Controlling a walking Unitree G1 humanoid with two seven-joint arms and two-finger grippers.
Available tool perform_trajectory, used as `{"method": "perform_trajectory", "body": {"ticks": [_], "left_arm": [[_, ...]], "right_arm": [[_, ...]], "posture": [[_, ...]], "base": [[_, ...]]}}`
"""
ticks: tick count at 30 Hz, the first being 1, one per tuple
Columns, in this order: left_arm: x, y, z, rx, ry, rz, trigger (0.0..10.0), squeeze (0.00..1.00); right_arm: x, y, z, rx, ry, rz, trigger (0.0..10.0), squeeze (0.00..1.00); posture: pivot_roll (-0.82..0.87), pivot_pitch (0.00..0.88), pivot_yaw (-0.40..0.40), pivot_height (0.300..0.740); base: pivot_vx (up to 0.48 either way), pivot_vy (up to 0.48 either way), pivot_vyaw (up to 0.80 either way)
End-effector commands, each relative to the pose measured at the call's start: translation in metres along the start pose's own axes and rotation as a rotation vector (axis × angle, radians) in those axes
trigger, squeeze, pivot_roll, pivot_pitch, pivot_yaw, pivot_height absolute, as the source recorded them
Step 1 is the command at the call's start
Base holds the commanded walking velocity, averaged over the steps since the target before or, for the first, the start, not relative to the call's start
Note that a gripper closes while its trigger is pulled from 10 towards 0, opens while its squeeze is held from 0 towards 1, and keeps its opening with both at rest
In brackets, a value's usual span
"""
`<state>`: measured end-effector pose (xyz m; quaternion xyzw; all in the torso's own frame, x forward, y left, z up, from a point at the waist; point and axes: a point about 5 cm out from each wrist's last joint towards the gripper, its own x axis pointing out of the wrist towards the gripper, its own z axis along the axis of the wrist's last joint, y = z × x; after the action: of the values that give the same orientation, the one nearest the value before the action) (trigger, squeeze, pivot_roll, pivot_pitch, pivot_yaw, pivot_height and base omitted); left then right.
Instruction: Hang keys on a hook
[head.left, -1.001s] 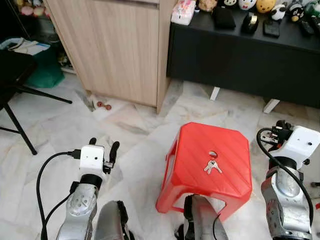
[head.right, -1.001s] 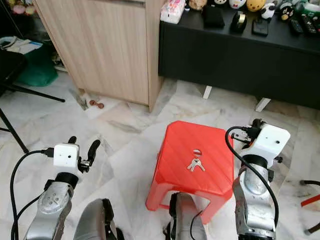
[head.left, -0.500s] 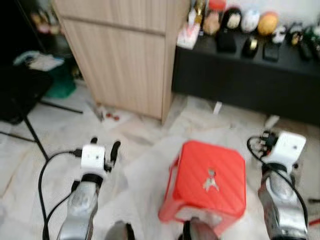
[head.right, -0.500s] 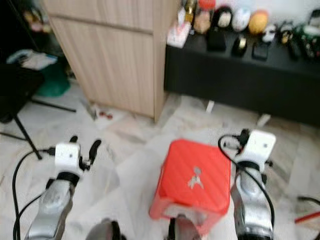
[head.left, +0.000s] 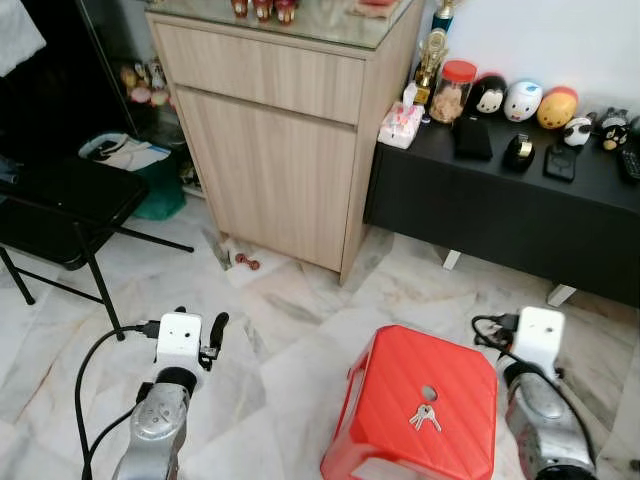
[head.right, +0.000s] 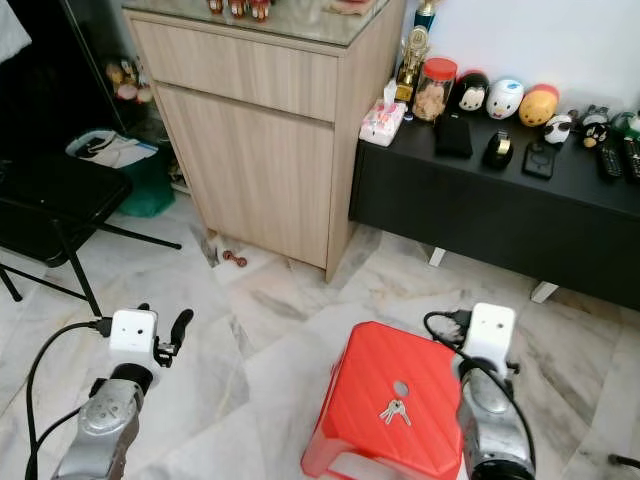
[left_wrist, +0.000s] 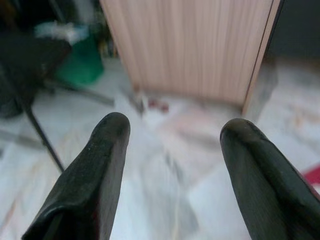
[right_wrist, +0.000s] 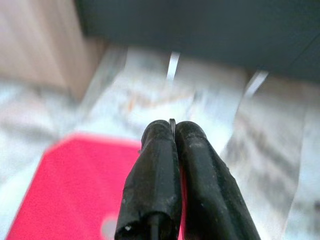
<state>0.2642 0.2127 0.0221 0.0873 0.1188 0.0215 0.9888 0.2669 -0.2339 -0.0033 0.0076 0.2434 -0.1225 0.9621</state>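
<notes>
A bunch of keys (head.left: 425, 417) lies on top of a red plastic stool (head.left: 400, 385), next to the round hole in its seat. My right arm's white wrist (head.left: 538, 338) stands just right of the stool. In the right wrist view my right gripper (right_wrist: 172, 134) is shut, its fingertips pressed together above the stool's red edge (right_wrist: 60, 190). My left gripper (head.left: 200, 320) is held high over the marble floor, well left of the stool. Its fingers (left_wrist: 107, 150) stand wide open with nothing between them.
A light wooden cabinet (head.left: 280, 150) stands ahead. A low black shelf (head.left: 500, 205) with figurines and small items runs to its right. A black folding chair (head.left: 60, 200) and a green bag (head.left: 155, 190) are at the left. Small red bits (head.left: 245, 262) lie on the floor.
The camera has tilted up and the whole scene has shifted, bringing in the cabinet top and shelf back. The keys stay on the stool; both grippers keep their state.
</notes>
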Motion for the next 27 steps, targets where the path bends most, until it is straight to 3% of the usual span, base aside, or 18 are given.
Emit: {"method": "perform_trajectory", "body": {"ticks": [1, 6, 8, 13, 15, 22, 27], "left_arm": [[-0.007, 0.002, -0.023, -0.018, 0.1, 0.012, 10.0, 0.0], [-0.013, -0.005, -0.05, -0.055, 0.241, 0.003, 10.0, 0.0], [-0.022, -0.013, -0.07, -0.039, 0.369, -0.029, 10.0, 0.0], [-0.027, -0.02, -0.083, -0.041, 0.449, -0.049, 10.0, 0.0], [-0.037, -0.028, -0.095, -0.095, 0.523, -0.032, 10.0, 0.0], [-0.049, -0.034, -0.108, -0.082, 0.601, -0.076, 10.0, 0.0], [-0.062, -0.029, -0.12, -0.072, 0.668, -0.061, 10.0, 0.0]], "right_arm": [[-0.002, 0.002, -0.014, -0.026, 0.044, 0.017, 10.0, 0.0], [-0.006, 0.001, -0.035, -0.06, 0.14, 0.012, 10.0, 0.0], [-0.008, -0.001, -0.046, -0.054, 0.19, 0.001, 10.0, 0.0], [-0.011, -0.002, -0.056, -0.089, 0.235, 0.009, 10.0, 0.0], [-0.017, -0.007, -0.067, -0.083, 0.268, -0.01, 10.0, 0.0], [-0.02, -0.005, -0.071, -0.115, 0.262, 0.011, 10.0, 0.0], [-0.027, 0.0, -0.084, -0.105, 0.309, 0.021, 10.0, 0.0]], "posture": [[-0.06, 0.0, -0.052, 0.74], [-0.06, 0.0, -0.047, 0.74], [-0.06, 0.0, -0.042, 0.74], [-0.07, 0.0, -0.037, 0.74], [-0.08, 0.0, -0.039, 0.74], [-0.08, 0.0, -0.035, 0.74], [-0.09, 0.0, -0.029, 0.74]], "base": [[0.0, 0.0, 0.0], [0.0, 0.0, 0.0], [0.0, 0.0, 0.0], [0.0, 0.0, 0.0], [0.0, 0.0, 0.0], [0.0, 0.0, 0.0], [0.0, 0.0, 0.0]]}}
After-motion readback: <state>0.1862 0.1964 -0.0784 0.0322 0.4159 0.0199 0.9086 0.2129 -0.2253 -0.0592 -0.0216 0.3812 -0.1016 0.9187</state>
